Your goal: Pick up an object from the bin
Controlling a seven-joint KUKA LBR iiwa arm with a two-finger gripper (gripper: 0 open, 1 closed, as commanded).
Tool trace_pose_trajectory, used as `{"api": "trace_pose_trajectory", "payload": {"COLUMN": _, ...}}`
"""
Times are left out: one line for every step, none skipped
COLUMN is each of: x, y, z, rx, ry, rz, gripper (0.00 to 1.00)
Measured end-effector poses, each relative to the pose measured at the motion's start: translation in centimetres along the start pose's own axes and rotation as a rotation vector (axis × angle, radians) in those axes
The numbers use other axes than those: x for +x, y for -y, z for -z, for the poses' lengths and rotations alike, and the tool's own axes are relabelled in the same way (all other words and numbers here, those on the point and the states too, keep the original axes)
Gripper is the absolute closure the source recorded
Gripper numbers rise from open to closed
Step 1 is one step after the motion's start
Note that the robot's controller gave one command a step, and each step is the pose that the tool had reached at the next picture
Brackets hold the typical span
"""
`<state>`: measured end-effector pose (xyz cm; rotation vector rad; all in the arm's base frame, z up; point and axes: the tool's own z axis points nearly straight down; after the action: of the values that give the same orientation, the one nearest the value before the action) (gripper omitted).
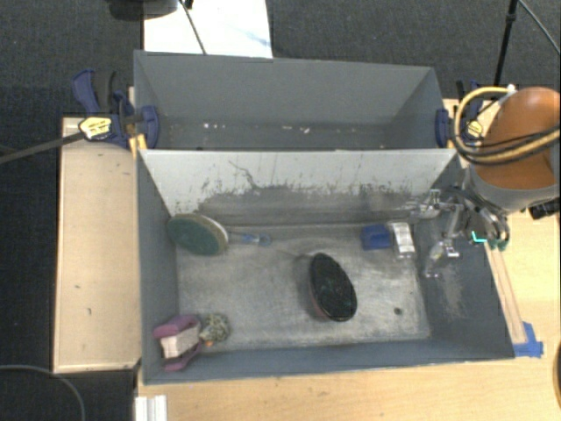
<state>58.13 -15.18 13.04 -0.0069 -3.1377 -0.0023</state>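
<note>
My gripper (443, 235) hangs over the bin's right sloping wall, near the back right corner of the floor. Nothing shows in it. Closest to it is a small blue and silver object (386, 237), lying just to its left by the back wall. A black oval object (331, 286) rests flat in the middle of the floor, further left and nearer the front.
A round green disc brush (198, 234) with a thin blue handle lies at the back left. A purple and pink thing (178, 338) beside a mossy ball (215, 327) sits in the front left corner. The arm with its orange cover comes in from the right.
</note>
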Motion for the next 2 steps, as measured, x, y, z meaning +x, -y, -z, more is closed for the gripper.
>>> {"api": "trace_pose_trajectory", "payload": {"x": -1.11, "y": -7.24, "z": -5.90, "rx": 0.001, "ry": 0.013, "rz": -0.121, "gripper": 0.00}}
{"api": "trace_pose_trajectory", "payload": {"x": -1.33, "y": -6.94, "z": -5.50, "rx": 0.002, "ry": 0.021, "rz": -0.121, "gripper": 1.00}}
